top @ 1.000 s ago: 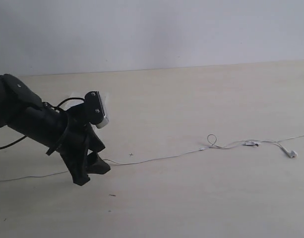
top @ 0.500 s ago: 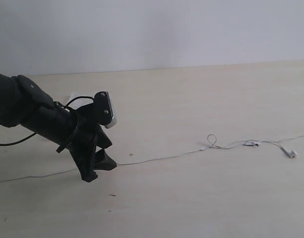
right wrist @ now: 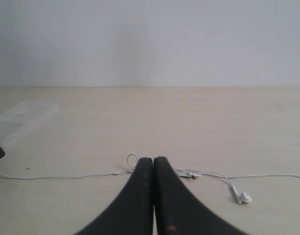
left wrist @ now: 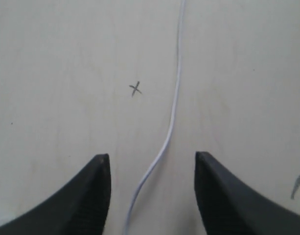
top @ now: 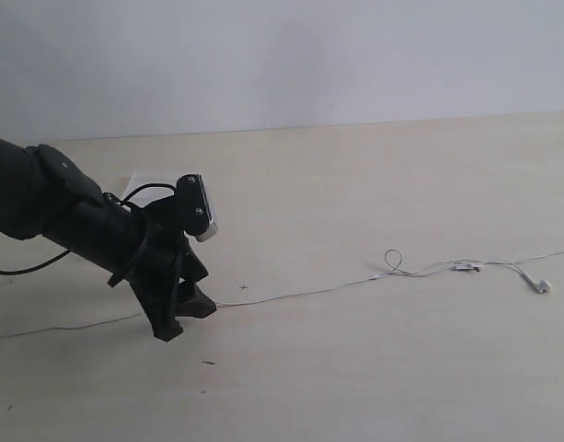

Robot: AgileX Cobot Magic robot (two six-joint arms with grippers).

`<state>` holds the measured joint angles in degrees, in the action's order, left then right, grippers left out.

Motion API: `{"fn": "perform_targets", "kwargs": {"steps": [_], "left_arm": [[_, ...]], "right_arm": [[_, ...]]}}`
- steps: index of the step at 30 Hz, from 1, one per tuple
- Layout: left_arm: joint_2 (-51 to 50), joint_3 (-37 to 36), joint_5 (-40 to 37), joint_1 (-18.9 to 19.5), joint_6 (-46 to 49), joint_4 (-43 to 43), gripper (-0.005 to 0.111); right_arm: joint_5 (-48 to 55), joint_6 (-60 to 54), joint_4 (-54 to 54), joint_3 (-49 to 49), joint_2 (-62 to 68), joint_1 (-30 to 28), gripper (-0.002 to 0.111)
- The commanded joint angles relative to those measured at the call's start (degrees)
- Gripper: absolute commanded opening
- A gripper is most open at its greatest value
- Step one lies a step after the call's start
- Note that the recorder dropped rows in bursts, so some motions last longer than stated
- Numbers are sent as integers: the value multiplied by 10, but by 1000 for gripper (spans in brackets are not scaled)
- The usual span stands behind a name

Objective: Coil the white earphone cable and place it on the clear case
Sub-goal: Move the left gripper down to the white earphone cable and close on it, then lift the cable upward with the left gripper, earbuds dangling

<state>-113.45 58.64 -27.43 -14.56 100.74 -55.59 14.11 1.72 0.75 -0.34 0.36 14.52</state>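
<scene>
Currently the left claw (left wrist: 150, 156) hangs low over the tabletop (top: 374, 184) with its fingers apart. The white earphone cable (left wrist: 175, 103) lies stretched out between them, touching neither. The right claw (right wrist: 153, 160) is pressed together, empty. The clear case (right wrist: 23, 113) lies well apart from the earbud (right wrist: 244, 197).

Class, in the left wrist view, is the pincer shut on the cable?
No, the left pincer stands open, the cable lying free between its jaws.
</scene>
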Motion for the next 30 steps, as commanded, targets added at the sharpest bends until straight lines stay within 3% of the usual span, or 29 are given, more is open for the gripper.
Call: {"fn": "perform_targets", "kwargs": {"steps": [1, 17, 19, 21, 24, 30], "left_arm": [[-5, 2, 5, -3, -5, -7, 50], [-31, 2, 8, -3, -28, -10, 50], [-32, 2, 8, -3, -28, -5, 45], [-32, 2, 7, -3, -29, -6, 31], [-32, 2, 2, -3, -29, -6, 0], [-9, 2, -4, -3, -44, -5, 0]], "right_arm": [[0, -2, 0, 3, -4, -3, 0], [0, -1, 0, 3, -4, -3, 0], [0, -1, 0, 3, -4, -3, 0], [0, -1, 3, 3, -4, -3, 0], [0, -1, 7, 3, -4, -3, 0], [0, -1, 9, 3, -4, -3, 0]]}}
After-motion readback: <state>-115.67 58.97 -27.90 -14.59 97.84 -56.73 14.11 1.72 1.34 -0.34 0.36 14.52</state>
